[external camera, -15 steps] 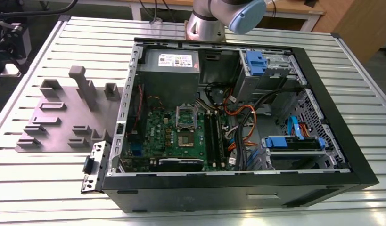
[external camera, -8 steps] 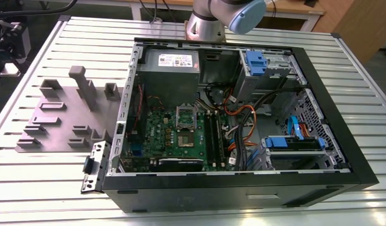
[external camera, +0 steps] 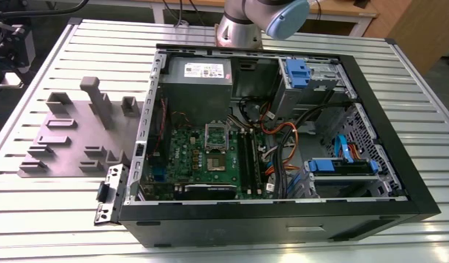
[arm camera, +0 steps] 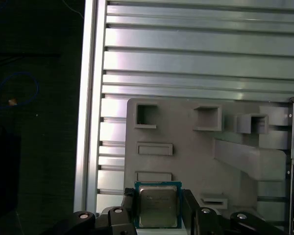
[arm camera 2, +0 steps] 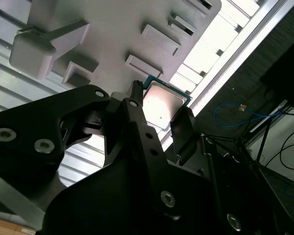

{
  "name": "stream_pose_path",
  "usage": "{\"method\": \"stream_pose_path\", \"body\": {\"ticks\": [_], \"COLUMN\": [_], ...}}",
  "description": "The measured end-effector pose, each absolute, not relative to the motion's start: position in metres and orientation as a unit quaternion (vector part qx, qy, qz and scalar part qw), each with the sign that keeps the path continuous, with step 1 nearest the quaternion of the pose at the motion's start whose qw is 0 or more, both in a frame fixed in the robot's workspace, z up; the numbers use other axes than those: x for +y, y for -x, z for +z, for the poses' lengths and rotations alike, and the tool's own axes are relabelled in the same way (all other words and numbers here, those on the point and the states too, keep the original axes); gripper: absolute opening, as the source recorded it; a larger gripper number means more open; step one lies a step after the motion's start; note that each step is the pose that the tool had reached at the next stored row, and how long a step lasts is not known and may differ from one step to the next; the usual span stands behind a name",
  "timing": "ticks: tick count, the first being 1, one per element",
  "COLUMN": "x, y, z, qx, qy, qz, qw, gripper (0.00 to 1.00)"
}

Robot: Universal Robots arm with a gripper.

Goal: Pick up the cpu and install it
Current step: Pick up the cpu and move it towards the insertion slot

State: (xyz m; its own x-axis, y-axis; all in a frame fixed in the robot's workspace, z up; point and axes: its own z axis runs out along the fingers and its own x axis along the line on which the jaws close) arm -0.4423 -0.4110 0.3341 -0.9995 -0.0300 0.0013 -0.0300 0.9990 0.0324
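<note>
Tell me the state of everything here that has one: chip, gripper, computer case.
small square silvery cpu: gripped, above the grey plastic holder plate.
black gripper: shut on the cpu.
black computer case: lying flat, side panel off.

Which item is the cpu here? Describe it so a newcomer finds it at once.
In the first wrist view, start at the grey holder plate on the slatted metal table. At the plate's edge the gripper is shut on the cpu. It is the one thin, shiny silver square with a green rim, unlike the matte grey blocks around it.
</note>
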Motion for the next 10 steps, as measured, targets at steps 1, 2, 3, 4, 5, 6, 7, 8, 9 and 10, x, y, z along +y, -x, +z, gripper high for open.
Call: {"method": "stream_pose_path", "body": {"ticks": [1, 2, 3, 4, 5, 6, 7, 8, 9, 10], "x": [-0.4109, -0.4109, -0.4109, -0.4110, -0.4110, -0.4110, -0.4109, -0.4110, -0.4109, -0.4110], "y": [0.4423, 0.4422, 0.4418, 0.4413, 0.4408, 0.4403, 0.4398, 0.4397, 0.4397, 0.4397], "z": [0.3341, 0.3341, 0.3341, 0.3341, 0.3341, 0.3341, 0.3340, 0.3340, 0.3340, 0.3340], "qx": [-1.000, -1.000, -1.000, -1.000, -1.000, -1.000, -1.000, -1.000, -1.000, -1.000], "qy": [-0.015, -0.015, -0.015, -0.015, -0.015, -0.015, -0.015, -0.015, -0.015, -0.015], "qz": [-0.016, -0.016, -0.016, -0.016, -0.016, -0.016, -0.016, -0.016, -0.016, -0.016], "qw": [0.001, 0.001, 0.001, 0.001, 0.001, 0.001, 0.001, 0.001, 0.001, 0.001], "gripper": [0.47, 0.47, 0.47, 0.47, 0.47, 0.47, 0.47, 0.47, 0.47, 0.47]}}
